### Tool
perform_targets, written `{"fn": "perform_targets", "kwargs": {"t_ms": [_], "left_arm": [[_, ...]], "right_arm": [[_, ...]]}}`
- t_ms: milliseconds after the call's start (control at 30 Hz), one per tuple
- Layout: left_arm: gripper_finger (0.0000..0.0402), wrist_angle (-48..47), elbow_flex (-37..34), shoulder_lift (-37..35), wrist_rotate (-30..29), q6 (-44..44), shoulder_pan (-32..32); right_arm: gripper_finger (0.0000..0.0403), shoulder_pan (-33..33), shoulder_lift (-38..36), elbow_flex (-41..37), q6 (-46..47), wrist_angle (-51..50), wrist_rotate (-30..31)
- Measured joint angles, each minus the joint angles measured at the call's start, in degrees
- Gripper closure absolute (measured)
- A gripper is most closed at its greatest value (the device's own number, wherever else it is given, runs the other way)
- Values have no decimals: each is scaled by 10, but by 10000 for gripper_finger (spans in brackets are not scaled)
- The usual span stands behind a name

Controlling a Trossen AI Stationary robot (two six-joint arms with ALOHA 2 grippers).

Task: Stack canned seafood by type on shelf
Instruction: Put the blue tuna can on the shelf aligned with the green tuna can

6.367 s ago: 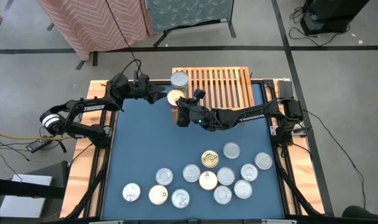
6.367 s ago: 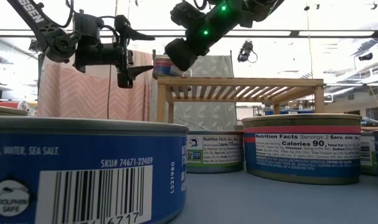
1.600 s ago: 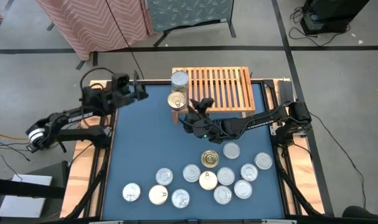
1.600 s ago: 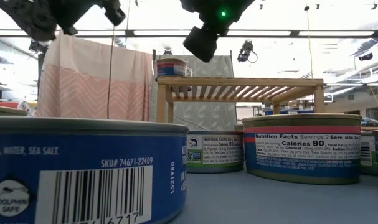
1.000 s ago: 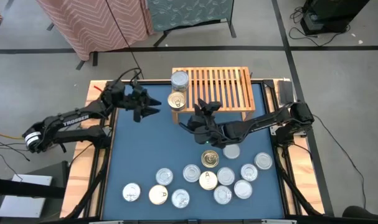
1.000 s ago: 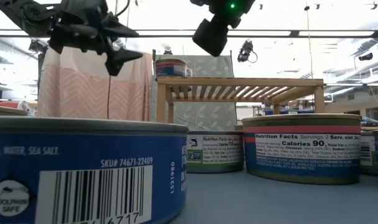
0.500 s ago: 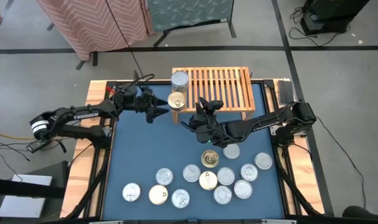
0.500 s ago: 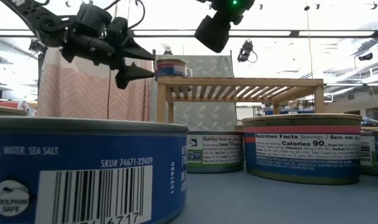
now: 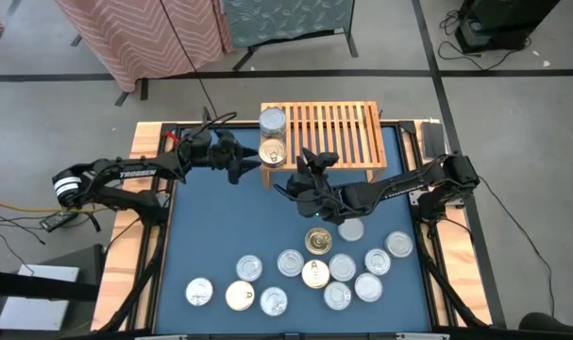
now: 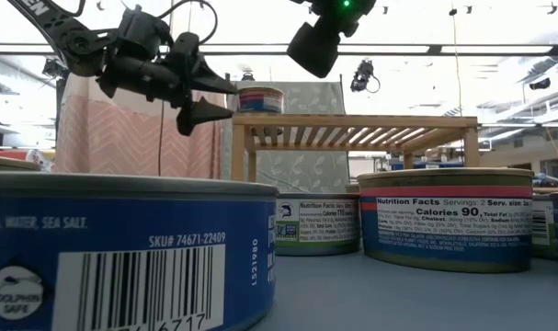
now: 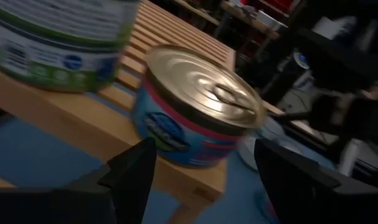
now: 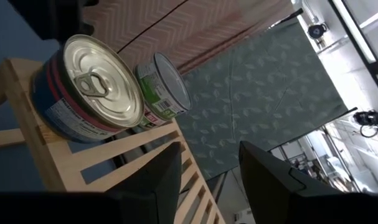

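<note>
Two cans (image 9: 270, 151) sit on the shelf (image 9: 347, 132), thirteen on the table (image 9: 220, 222). The left hand (image 9: 251, 162), fingers spread and empty, has closed in beside the gold-topped one; right hand (image 9: 288, 189) hovers open.

A gold-topped can (image 11: 198, 109) with a blue and red label sits on the wooden shelf (image 11: 83, 121), right at its edge. Beside it stands a green-labelled can (image 11: 58, 43). The left gripper (image 11: 204, 171) has its two dark fingers (image 11: 136, 171) spread apart just before the gold-topped can.
</note>
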Motion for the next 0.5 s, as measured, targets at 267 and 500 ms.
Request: {"fn": "perform_targets", "kwargs": {"t_ms": [267, 500], "left_arm": [[124, 27, 0, 0, -28, -2, 0], [124, 43, 0, 4, -67, -4, 0]], "right_arm": [[239, -1, 0, 0, 1, 4, -26], [239, -1, 0, 0, 28, 21, -112]]}}
